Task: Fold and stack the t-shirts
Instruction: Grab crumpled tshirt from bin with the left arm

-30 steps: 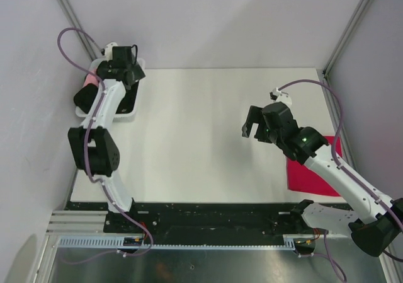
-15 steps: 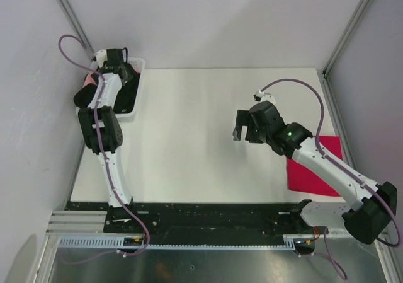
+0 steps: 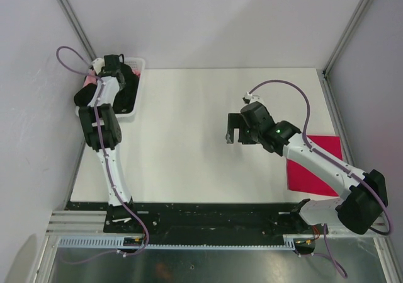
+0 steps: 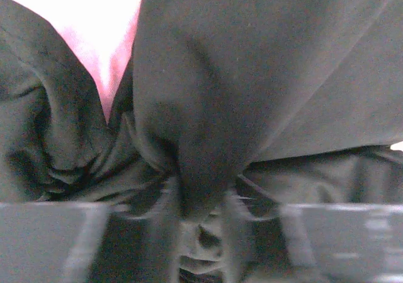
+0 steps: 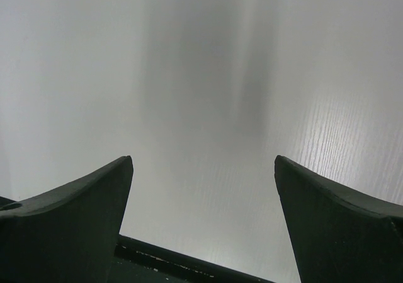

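Black tee (image 4: 208, 106) bunched in the basket (image 3: 129, 113) at the far-left corner of the tabletop (image 3: 182, 138), with the pink tee (image 4: 119, 37) beside it. Left pincer (image 4: 201, 232) pinches a black fold. Red tee (image 3: 305, 182) lies flat at the right edge. Right pincer (image 5: 203, 213) hangs open over mid-tabletop.

The white matte table (image 3: 189, 138) in front of my two bases carries two things: a white plastic mesh basket (image 3: 128, 113) at its far left corner, and a flat crimson red cloth t-shirt (image 3: 301, 181) along its right edge.

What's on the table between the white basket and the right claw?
Nothing. The top view shows bare table between the basket and the right gripper.
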Motion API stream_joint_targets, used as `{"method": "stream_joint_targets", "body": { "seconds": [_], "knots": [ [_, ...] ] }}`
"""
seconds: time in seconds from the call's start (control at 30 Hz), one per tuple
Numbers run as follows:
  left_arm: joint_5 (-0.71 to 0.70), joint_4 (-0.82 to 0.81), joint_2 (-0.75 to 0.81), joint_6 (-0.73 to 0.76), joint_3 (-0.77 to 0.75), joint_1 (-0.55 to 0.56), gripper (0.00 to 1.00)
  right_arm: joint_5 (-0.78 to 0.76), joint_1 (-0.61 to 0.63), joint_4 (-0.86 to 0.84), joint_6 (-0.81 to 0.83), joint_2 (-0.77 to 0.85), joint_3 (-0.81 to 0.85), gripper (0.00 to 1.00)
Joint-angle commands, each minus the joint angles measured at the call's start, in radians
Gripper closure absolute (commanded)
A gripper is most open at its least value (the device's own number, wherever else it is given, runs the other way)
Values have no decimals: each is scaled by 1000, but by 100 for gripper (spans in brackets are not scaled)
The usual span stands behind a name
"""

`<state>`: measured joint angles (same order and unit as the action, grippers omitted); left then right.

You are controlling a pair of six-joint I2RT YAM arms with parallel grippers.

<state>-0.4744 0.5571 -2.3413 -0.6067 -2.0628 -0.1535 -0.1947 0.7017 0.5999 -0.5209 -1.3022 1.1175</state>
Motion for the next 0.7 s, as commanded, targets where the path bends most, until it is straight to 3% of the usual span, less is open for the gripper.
{"method": "stream_joint_targets", "body": {
  "seconds": [0.0, 0.07, 0.13, 0.67],
  "knots": [
    [29, -33, 41, -16, 5, -13, 80, 1, 10, -35, 20, 5, 3, 1],
    [41, -46, 78, -4, 18, -11, 94, -1, 10, -36, 23, 10, 4, 1],
    [51, -60, 127, 11, 38, -7, 99, -5, 11, -37, 24, 14, 4, 1],
    [140, -214, 678, 131, 255, 132, 100, -28, -20, -58, 32, 66, 4, 1]
  ]
}}
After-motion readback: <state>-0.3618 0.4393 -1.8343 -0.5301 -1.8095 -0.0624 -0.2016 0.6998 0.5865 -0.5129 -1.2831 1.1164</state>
